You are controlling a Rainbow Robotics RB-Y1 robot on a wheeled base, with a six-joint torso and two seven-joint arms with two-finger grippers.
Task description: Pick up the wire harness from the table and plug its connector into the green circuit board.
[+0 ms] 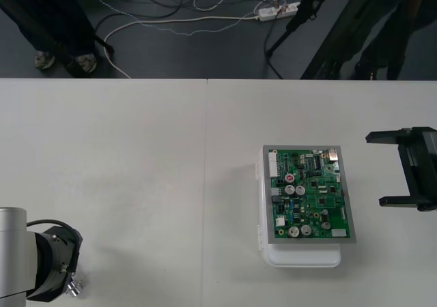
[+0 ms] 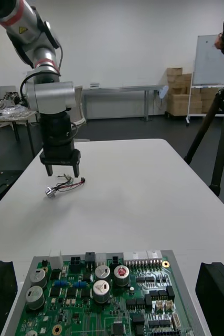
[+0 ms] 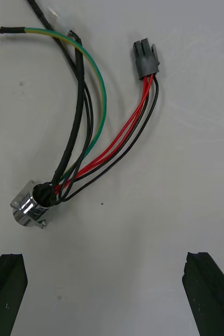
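The left gripper [image 3: 105,262] hovers wide open above the loose harness [image 3: 79,115] to grasp it, while the open right gripper [image 1: 377,169] stands beside the board [image 1: 311,194].

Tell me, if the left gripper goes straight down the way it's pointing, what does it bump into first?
Probably the small harness of red, black and green wires: the open left gripper hangs just above it, pointing down. Missing the wires, it would touch the plain light table.

From the front, the left arm [image 1: 41,262] covers the harness [image 3: 81,105] — just its socket [image 1: 73,288] peeks out. The right gripper [image 1: 375,169] is cut off behind its 2 fingers [image 1: 389,136].
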